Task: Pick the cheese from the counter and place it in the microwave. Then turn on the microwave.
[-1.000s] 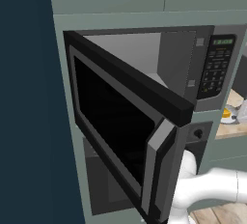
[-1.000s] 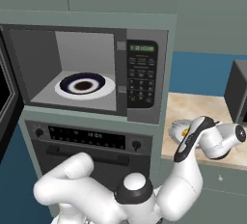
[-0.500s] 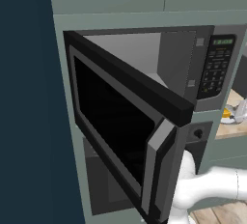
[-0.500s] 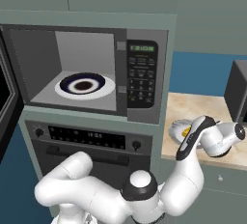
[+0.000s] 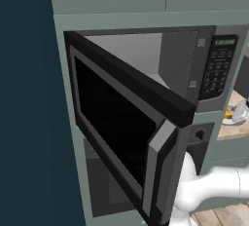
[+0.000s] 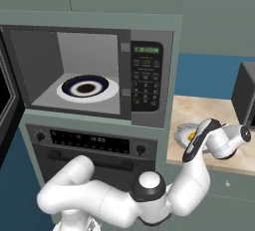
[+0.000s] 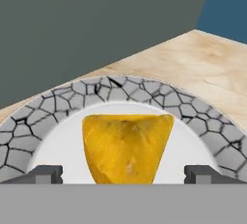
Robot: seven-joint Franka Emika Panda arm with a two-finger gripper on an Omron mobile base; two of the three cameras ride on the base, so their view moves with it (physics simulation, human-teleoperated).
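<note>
Gripper [image 7: 123,174] is spread wide right over the cheese [image 7: 126,147], which sits on a cracked-pattern plate [image 7: 53,105] on the counter [image 7: 193,61], microwave [image 6: 94,75] door hanging open.

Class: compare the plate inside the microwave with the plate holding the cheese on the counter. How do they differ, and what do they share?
The microwave plate has a dark blue ring and a dark centre; the counter plate has a grey cracked-stone rim. The microwave plate carries nothing; the counter plate holds the cheese. Both are round with white on them.

Tan wood-look counter [image 7: 193,63], crackle-rimmed plate [image 7: 58,107] lying on it
</note>
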